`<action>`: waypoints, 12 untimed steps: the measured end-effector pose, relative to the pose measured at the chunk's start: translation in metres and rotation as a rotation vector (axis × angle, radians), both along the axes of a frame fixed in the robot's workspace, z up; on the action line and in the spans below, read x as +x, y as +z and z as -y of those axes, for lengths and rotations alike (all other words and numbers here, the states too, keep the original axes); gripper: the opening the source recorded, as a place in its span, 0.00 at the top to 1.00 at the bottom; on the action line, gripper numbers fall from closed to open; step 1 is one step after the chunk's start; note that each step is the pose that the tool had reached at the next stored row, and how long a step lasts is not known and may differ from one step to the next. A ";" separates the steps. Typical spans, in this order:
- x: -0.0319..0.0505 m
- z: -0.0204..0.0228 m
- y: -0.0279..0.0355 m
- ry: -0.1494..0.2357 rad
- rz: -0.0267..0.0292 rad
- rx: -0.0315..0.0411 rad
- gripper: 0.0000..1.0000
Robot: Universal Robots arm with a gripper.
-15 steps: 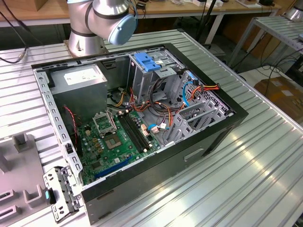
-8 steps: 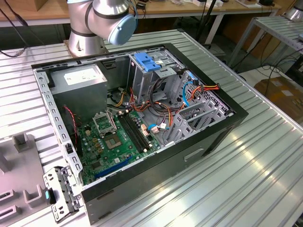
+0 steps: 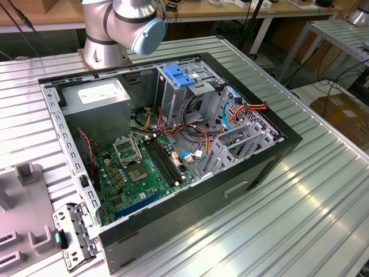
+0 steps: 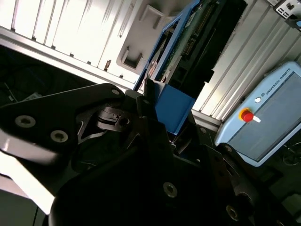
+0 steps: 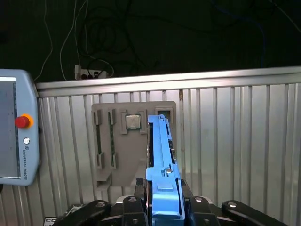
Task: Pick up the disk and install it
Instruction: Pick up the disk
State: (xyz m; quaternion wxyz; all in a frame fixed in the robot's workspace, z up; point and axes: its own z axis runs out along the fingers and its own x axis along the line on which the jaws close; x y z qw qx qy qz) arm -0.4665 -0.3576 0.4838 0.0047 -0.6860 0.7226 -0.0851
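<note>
While the gripper (image 5: 164,207) is clamped on the near end of the disk (image 5: 159,150), with a finger on either side of its light-blue rail, the disk stands on edge over the grey parts holder (image 5: 117,160). The holder lies near a long edge of the ribbed table (image 5: 244,141). I cannot tell whether the disk's far end is clear of the holder.

The step looks like lifting the disk out and carrying it. Doing that well likely means a straight pull, a firm hold that does not press on the circuit board (image 4: 197,33), and keeping the disk square for the metal cage (image 3: 179,98) in the open computer case (image 3: 63,133).

As for writing, the control pendant (image 5: 14,132) has lettering beside its red button (image 5: 22,121). The power box's white label (image 3: 101,92) is too small to read.
</note>
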 end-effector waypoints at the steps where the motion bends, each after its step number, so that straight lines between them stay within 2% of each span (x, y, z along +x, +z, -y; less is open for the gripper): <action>1: 0.0000 -0.0001 0.0024 0.000 0.0001 -0.0005 0.63; 6: 0.0000 -0.0007 0.0158 0.000 0.0000 -0.0035 0.63; 12: 0.0000 -0.0013 0.0392 0.000 0.0003 -0.0086 0.63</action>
